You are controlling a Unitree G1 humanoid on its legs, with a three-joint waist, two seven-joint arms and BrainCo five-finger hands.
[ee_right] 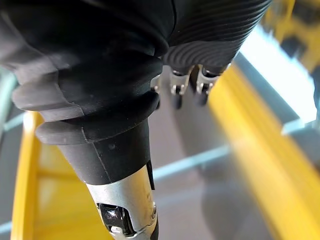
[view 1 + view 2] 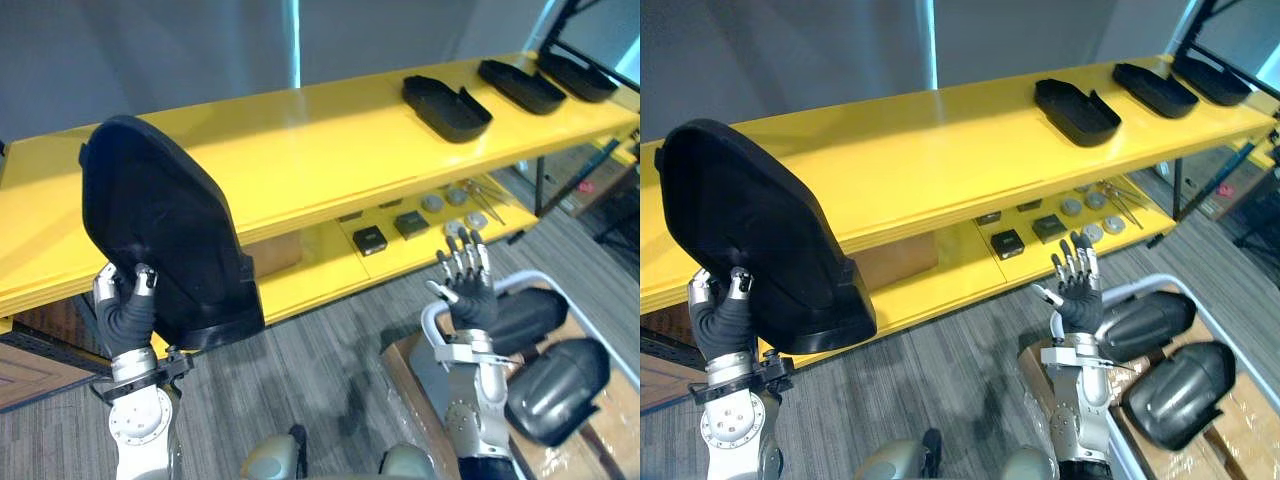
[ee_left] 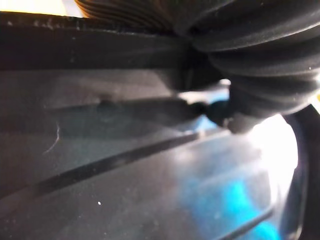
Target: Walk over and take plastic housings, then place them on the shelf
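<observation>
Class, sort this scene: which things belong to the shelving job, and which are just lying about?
Job: left hand, held housing, shelved housings, cart housings, yellow shelf, right hand.
Lying about: black boxes, metal discs, thin tools on the lower shelf.

row of housings (image 2: 520, 86) on shelf (image 2: 300, 140) right | large housing (image 2: 160, 220) before shelf left

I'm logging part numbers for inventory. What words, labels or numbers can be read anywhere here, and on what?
None can be read. The big black plastic housing in the left hand shows no marking; the small dark boxes on the yellow shelf's lower board are too small to tell.
</observation>
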